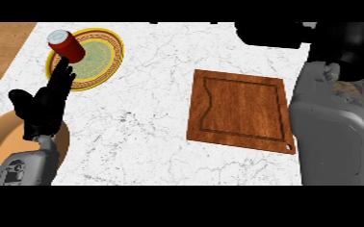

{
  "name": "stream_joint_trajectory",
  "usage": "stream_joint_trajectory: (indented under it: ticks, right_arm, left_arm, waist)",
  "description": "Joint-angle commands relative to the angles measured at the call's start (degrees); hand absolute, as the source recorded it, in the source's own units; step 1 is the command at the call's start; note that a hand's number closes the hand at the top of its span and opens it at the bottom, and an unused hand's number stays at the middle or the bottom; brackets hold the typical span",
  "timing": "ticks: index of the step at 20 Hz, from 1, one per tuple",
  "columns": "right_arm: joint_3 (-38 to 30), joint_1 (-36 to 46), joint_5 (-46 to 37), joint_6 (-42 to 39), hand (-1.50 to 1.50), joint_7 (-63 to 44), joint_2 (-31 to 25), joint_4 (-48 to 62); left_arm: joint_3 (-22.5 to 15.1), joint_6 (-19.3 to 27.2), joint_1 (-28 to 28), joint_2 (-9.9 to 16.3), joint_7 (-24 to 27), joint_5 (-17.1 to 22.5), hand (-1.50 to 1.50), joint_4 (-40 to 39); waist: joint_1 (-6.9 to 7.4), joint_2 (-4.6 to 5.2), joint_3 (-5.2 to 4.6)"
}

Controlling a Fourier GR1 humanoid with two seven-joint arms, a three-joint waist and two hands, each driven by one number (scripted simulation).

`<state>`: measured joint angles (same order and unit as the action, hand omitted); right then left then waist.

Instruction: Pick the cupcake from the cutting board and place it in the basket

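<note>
The cutting board [240,110] has no cupcake on it now. The right hand [334,62] is up at the top right w/ smth brownish past the arm, prob the basket, mostly hidden. Only a bit of the basket shows, so it's unclear if the drop is left to do. Left hand [43,103] rests flat, fingers straight, by a red can [66,44] on a plate [103,60].

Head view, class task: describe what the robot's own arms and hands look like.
The left hand is black, with slim jointed fingers and a thumb, on a grey forearm of moulded panels. The right forearm is a bulky, smooth grey shell; its dark hand is indistinct. No cables or markings show.
</note>
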<state>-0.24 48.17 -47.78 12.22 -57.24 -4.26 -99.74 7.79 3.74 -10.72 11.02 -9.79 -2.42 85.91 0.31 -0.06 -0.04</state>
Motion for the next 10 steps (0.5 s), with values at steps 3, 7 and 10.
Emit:
stream_joint_trajectory:
  ticks: [3,7,10]
  right_arm:
    - [-9.2,10.5,2.0,-3.8,1.50,-1.1,-7.9,10.4]
    - [-9.3,13.7,0.7,-3.0,1.50,1.9,-10.7,19.8]
    - [-10.5,16.1,2.5,-7.8,1.50,1.9,-15.1,21.9]
  left_arm:
    - [1.3,-1.0,-0.4,0.7,0.5,1.1,0.00,-1.1]
    - [1.4,-0.4,-5.1,1.1,-0.4,0.3,0.00,-4.6]
    - [0.8,-1.1,0.4,-0.1,4.9,0.1,0.00,-4.1]
  waist:
    - [0.20,0.13,0.01]
    - [0.16,0.25,0.01]
    - [0.11,0.10,-0.01]
